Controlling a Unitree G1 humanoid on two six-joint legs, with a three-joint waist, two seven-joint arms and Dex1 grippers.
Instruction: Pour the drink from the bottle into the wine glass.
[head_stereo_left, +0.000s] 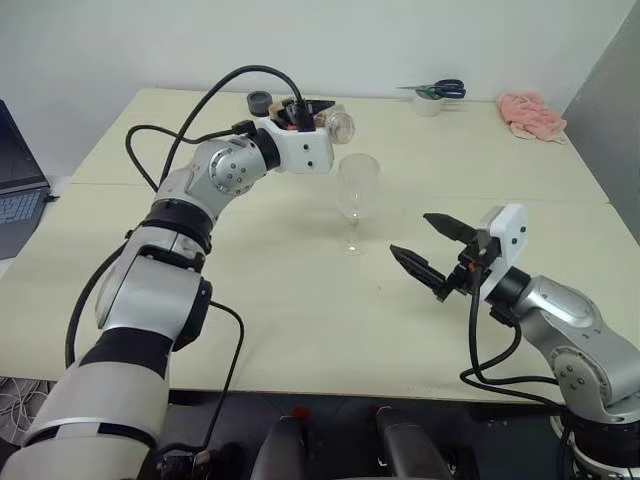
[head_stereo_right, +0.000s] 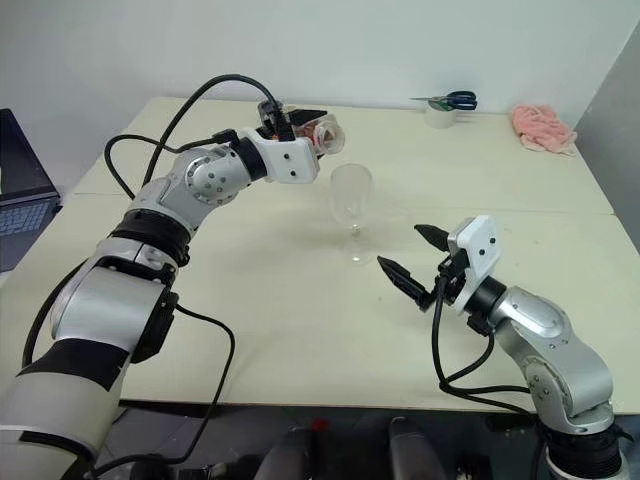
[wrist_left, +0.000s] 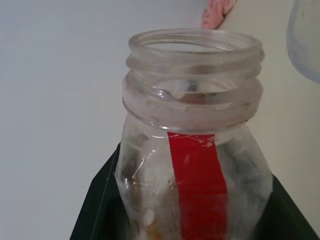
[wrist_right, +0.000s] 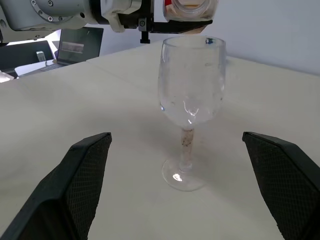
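Now, on the far left, the corner of a laptop (head_stereo_left: 18, 185) stands beside the table (head_stereo_left: 250, 330). Next, the left gripper (head_stereo_left: 312, 112) is raised above the table and its black fingers are closed around the bottle (head_stereo_left: 335, 122). The bottle lies almost level in this grip, with the open neck pointing to the right, just above and behind the rim of the wine glass (head_stereo_left: 357, 200). In the left wrist view the bottle (wrist_left: 195, 150) has no cap on its wide threaded neck, and a plain red strip runs down its side; I can read no letters or brand on it. Low in the bottle some pale and orange spots are visible, but I cannot tell how much of the drink is inside.

Just behind the left gripper, a black round lid (head_stereo_left: 260, 101) lies on the table.

The wine glass stands upright on its foot near the middle of the table, between both grippers. In the right wrist view the glass (wrist_right: 191, 100) looks clear, with only small drops on the bowl, and the bottle mouth (wrist_right: 191, 9) hangs right over its rim.

To the right, the right gripper (head_stereo_left: 432, 255) hovers low over the table with its two fingers spread wide and nothing between them. It points toward the glass but stays apart from it.

At the far edge lie scissors (head_stereo_left: 440, 90) with blue handles on a small white cup, and further right a pink cloth (head_stereo_left: 532, 113).
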